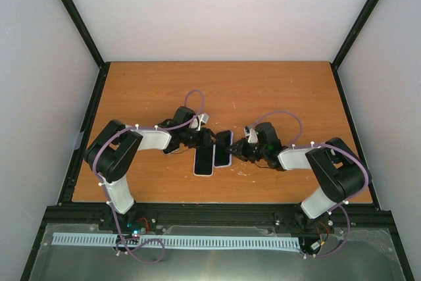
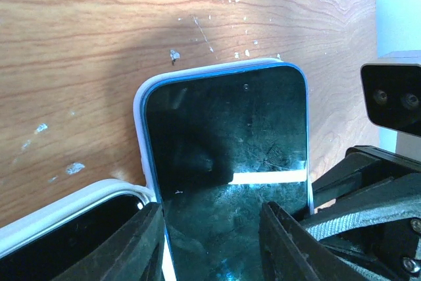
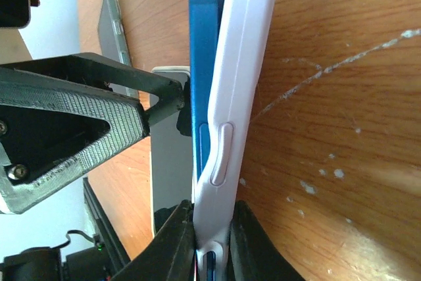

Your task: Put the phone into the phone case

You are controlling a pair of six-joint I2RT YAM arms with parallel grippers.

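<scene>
Phone [image 2: 227, 162], blue-edged with a dark screen, sits against the white phone case [image 3: 240, 64] at the middle of the wooden table [image 1: 263, 90], tilted up between both arms. Each arm bends its elbow outward and reaches inward, so the wrists meet there. Right gripper [image 3: 212, 218] is clenched on the right edge of the case and phone. Left gripper [image 2: 210, 218] has its fingers apart, resting against the screen. A second phone [image 1: 204, 161] lies flat just beside
</scene>
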